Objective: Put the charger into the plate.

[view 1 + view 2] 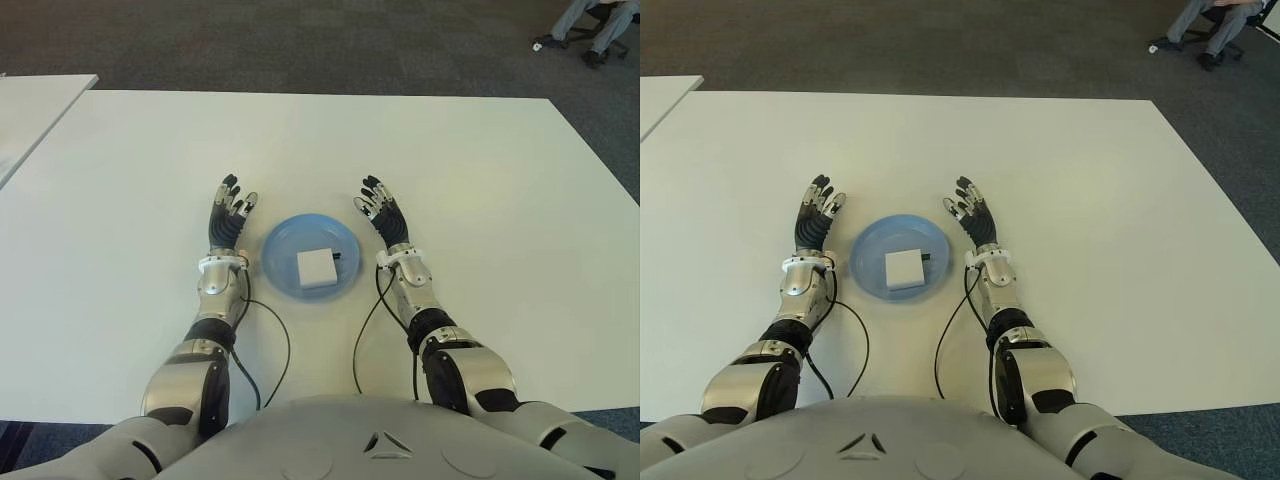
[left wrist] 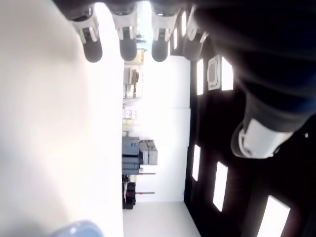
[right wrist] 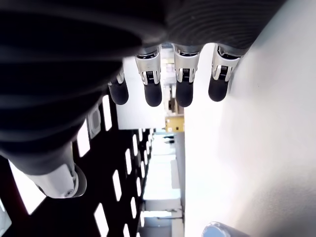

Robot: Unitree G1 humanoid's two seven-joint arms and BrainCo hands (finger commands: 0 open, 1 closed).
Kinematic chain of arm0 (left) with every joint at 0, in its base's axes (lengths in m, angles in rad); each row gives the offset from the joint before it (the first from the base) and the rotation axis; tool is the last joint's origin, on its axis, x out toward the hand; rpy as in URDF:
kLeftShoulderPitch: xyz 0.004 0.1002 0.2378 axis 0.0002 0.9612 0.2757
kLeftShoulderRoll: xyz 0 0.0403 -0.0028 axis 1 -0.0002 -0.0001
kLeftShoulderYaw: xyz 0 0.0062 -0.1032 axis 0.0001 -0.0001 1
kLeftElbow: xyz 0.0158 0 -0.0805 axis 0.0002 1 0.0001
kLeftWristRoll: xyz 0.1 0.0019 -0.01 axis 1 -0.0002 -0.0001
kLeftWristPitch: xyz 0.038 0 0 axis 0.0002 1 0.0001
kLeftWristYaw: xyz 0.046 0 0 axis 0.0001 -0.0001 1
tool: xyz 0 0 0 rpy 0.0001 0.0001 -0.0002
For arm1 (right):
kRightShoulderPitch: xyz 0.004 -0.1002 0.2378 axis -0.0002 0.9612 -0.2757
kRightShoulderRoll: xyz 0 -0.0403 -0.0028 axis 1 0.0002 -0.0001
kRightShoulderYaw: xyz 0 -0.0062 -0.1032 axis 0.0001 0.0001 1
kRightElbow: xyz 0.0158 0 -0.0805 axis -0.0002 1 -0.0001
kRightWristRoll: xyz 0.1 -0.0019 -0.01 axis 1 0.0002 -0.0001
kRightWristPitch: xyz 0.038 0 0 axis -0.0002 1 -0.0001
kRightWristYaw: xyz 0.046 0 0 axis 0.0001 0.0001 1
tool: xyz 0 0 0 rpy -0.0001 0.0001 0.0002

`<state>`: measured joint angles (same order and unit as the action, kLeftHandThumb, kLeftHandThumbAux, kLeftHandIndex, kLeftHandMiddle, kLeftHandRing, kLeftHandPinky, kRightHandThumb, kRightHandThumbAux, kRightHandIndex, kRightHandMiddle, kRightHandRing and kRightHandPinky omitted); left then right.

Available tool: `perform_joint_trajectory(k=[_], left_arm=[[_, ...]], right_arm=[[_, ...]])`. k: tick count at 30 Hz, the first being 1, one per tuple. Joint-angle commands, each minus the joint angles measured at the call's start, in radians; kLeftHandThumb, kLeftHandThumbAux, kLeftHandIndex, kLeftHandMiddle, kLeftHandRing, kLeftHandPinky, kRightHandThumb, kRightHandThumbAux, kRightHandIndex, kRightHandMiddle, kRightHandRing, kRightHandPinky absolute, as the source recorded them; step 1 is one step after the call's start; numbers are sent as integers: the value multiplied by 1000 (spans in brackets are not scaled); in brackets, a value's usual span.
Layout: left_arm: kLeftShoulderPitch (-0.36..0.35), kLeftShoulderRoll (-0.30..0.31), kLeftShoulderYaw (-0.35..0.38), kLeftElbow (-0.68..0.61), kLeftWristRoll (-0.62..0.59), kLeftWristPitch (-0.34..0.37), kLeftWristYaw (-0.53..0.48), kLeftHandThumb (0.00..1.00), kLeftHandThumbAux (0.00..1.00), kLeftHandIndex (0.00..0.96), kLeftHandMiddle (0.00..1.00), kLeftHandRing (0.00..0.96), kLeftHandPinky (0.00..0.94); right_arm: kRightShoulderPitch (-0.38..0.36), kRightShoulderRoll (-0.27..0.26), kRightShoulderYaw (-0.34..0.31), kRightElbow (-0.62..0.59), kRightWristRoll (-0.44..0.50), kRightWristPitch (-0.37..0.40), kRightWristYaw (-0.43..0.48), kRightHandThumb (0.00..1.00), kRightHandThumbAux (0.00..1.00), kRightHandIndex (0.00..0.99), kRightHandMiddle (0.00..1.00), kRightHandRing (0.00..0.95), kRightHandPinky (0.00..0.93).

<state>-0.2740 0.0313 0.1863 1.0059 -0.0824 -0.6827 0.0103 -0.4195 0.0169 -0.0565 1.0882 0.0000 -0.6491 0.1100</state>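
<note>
A white square charger (image 1: pixel 316 268) lies inside the round blue plate (image 1: pixel 283 246) on the white table (image 1: pixel 450 170), with its black plug end toward the right. My left hand (image 1: pixel 229 213) shows just left of the plate, fingers stretched out and holding nothing. On the plate's right side shows my right hand (image 1: pixel 382 208), fingers also spread and holding nothing. Both wrist views show straight fingers (image 2: pixel 127 45) with nothing between them, and a sliver of the blue plate (image 3: pixel 222 230).
A second white table (image 1: pixel 35 105) stands at the far left. A person's legs and a chair base (image 1: pixel 590 30) show on the dark carpet at the back right. Black cables (image 1: pixel 270 345) run from my wrists toward my body.
</note>
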Motion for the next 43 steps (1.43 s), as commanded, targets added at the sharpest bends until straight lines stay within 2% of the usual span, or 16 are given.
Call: perform_joint_trajectory(k=[1, 18, 32, 43], left_arm=[[73, -28, 11, 74, -7, 57, 21, 0, 605, 0, 0, 0, 0], [74, -15, 22, 64, -27, 73, 4, 0, 594, 0, 0, 0, 8], [97, 5, -5, 35, -9, 87, -25, 0, 591, 0, 10, 4, 30], [106, 10, -23, 38, 20, 77, -9, 0, 596, 0, 21, 13, 27]], right_arm=[[56, -9, 12, 40, -19, 64, 1, 0, 597, 73, 96, 71, 70], [72, -14, 41, 26, -28, 40, 10, 0, 587, 73, 77, 62, 68], [93, 8, 31, -8, -12, 53, -5, 0, 576, 48, 57, 44, 44], [117, 19, 23, -35, -10, 43, -52, 0, 674, 65, 51, 26, 40]])
